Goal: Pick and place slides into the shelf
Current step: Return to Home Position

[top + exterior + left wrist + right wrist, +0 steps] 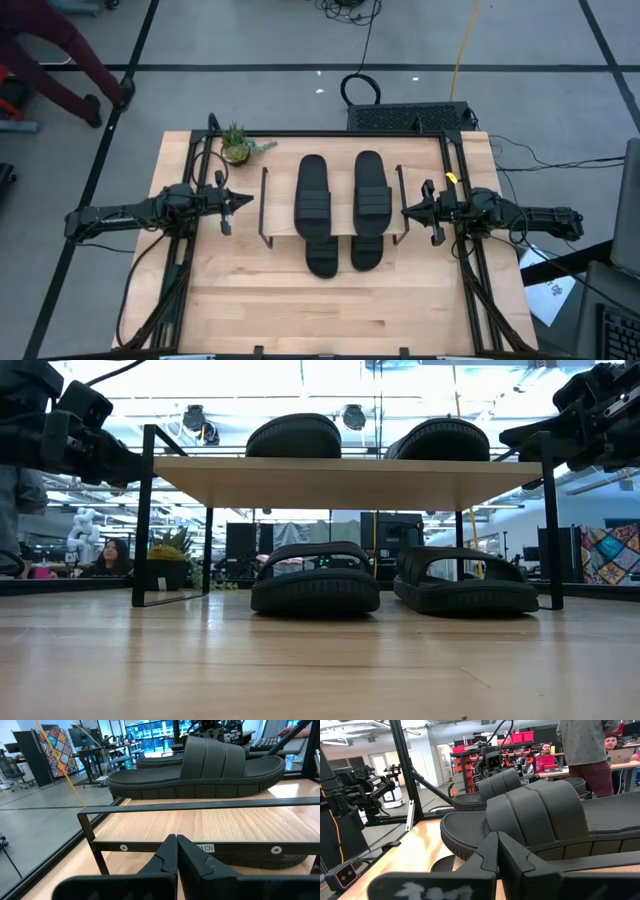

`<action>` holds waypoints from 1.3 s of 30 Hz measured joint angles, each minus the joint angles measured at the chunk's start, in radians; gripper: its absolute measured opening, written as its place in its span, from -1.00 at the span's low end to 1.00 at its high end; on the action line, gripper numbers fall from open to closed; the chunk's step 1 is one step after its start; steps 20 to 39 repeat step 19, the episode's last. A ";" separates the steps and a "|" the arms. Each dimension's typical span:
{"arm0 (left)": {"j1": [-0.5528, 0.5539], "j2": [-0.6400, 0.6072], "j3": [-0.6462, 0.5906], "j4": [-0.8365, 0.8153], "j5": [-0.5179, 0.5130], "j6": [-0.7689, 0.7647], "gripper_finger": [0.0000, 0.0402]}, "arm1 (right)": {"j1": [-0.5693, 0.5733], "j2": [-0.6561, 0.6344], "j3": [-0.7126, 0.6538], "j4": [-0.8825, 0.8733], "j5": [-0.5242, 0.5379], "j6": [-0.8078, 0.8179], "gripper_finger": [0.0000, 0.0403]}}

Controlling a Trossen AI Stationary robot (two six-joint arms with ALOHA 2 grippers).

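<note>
The shelf [335,232] stands mid-table, a light plank [345,482] on thin black legs. Two black slides [312,190] [372,188] lie side by side on its top, soles down. Two more slides [315,582] [465,585] rest on the tabletop under the plank, and their near ends [322,255] stick out past it. My left gripper [248,201] hovers shut to the left of the shelf, pointing level at its side rail [200,806]. My right gripper [405,209] hovers shut at the shelf's right side, facing the nearest top slide [540,820]. Neither touches anything.
A small potted plant [237,146] sits at the table's far left corner. Black frame rails [470,290] run along both table sides under the arms. Bare wood [330,310] lies between the shelf and the near edge. People [585,745] are in the room beyond the table.
</note>
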 joint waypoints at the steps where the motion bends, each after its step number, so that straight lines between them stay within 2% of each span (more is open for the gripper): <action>1: 0.000 0.000 0.000 0.000 0.000 0.000 -0.99 | 0.000 0.000 0.000 0.000 0.000 0.000 -1.00; 13: 0.000 0.000 0.000 0.000 0.000 0.000 -0.86 | 0.000 0.000 0.000 0.000 0.000 0.000 -1.00; 39: 0.000 0.000 0.000 0.000 0.000 0.000 -0.90 | 0.000 0.000 0.000 0.000 0.000 0.000 -1.00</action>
